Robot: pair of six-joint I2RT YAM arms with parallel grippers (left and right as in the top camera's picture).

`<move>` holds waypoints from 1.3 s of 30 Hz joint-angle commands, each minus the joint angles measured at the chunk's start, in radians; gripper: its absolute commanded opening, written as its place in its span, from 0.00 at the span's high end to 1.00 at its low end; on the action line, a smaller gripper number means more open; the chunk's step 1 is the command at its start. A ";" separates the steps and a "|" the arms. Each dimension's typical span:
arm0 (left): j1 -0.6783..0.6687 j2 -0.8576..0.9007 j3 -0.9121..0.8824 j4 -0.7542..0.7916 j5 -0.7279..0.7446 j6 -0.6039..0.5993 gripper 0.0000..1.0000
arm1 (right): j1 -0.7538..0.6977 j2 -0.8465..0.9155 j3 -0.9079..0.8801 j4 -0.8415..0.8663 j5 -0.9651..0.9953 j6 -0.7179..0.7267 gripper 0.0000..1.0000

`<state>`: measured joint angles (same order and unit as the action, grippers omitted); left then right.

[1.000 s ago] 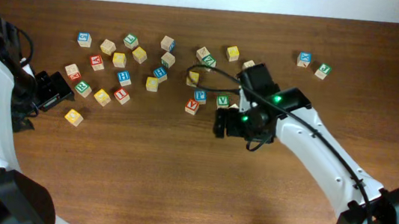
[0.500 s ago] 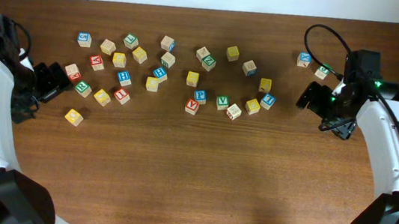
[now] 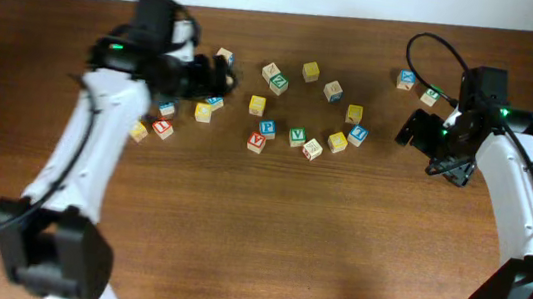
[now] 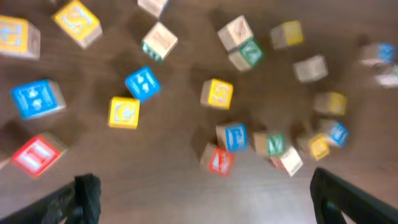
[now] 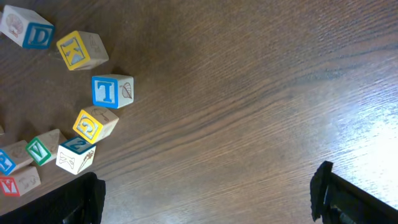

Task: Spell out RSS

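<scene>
My left gripper (image 3: pixel 200 80) is open and empty, hovering over the left group of cubes and hiding some of them. Its wrist view (image 4: pixel 205 208) is blurred. A yellow cube (image 4: pixel 216 93) with an S-like mark lies mid-table, also in the overhead view (image 3: pixel 256 105). Another yellow cube (image 4: pixel 76 18) with an S-like mark lies at the top left. I cannot read an R on any green cube; one green cube (image 3: pixel 279 84) lies at the back. My right gripper (image 3: pixel 413 129) (image 5: pixel 208 199) is open and empty over bare wood at the right.
A green V cube (image 3: pixel 298 133) (image 5: pixel 40 149), a blue T cube (image 5: pixel 112 90), a yellow K cube (image 5: pixel 81 50) and several other letter cubes are scattered across the back half of the table (image 3: pixel 266 240). Two cubes (image 3: pixel 407 80) lie near the right arm.
The left arm swung from the far left edge to above the left cube group. The right arm left the middle cubes a second ago and has since held still at the right.
</scene>
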<state>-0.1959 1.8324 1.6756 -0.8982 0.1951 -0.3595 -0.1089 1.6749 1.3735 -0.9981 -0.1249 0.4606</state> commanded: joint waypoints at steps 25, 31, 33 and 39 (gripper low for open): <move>-0.230 0.278 0.007 0.348 -0.243 0.241 0.01 | -0.003 -0.002 0.015 0.000 -0.005 0.001 0.02; -0.230 0.299 0.007 0.348 -0.236 0.241 0.05 | -0.003 -0.002 0.015 0.000 -0.005 0.001 0.02; -0.227 0.299 0.007 0.352 -0.236 0.241 0.01 | -0.003 -0.002 0.015 0.000 -0.005 0.001 0.02; -0.199 0.217 0.029 0.351 -0.244 0.241 0.01 | -0.003 -0.002 0.015 0.000 -0.005 0.001 0.02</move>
<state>-0.4141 2.1239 1.6806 -0.5407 -0.0555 -0.1238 -0.1089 1.6749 1.3739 -0.9981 -0.1246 0.4618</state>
